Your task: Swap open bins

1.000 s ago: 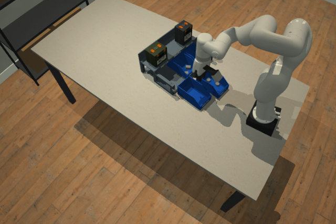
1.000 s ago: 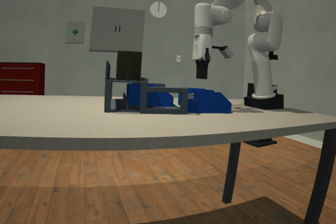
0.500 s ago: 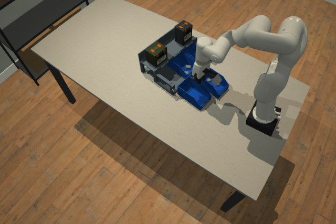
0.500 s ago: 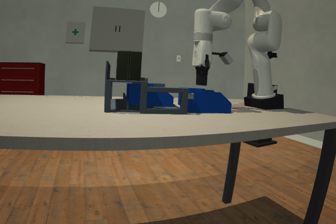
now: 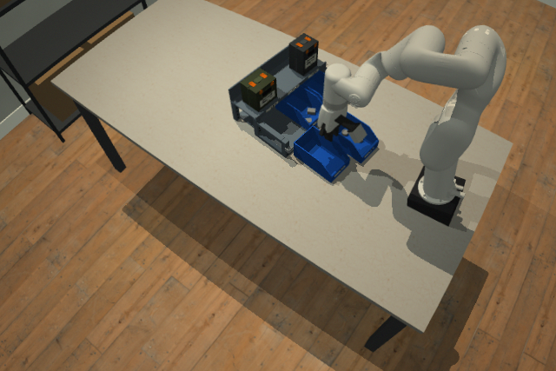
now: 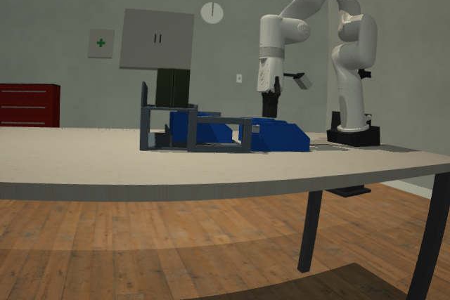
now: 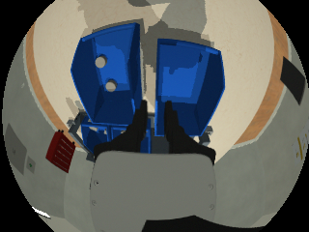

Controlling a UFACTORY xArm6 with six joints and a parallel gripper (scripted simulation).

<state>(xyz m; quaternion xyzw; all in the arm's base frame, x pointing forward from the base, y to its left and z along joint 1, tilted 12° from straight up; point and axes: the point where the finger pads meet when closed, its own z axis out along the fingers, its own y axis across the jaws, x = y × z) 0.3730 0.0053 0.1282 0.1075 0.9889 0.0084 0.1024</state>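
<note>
The empty blue bin (image 5: pixel 320 155) (image 6: pixel 281 138) (image 7: pixel 180 79) stands level on the table in front of the grey shelf (image 5: pixel 283 81) (image 6: pixel 193 129). I cannot tell if it touches the shelf. Its place (image 5: pixel 279 126) at the shelf's near end is vacant. The bin with parts (image 5: pixel 364 148) (image 7: pixel 122 50) stands beside it on the table, a narrow gap between them; two round parts show inside in the wrist view. My gripper (image 5: pixel 328 136) (image 6: pixel 269 116) (image 7: pixel 155 107) points down, above the rear of the two bins, over the gap. Its fingers are partly open with nothing between them.
More blue bins (image 5: pixel 300 104) (image 6: pixel 207 131) (image 7: pixel 97 137) stand on the shelf beside the vacant place, partly hidden by the arm. A green-black case (image 5: pixel 259 90) (image 6: pixel 172 88) and a dark case (image 5: pixel 303 55) stand on the shelf's top board. Shelf posts rise beside the place.
</note>
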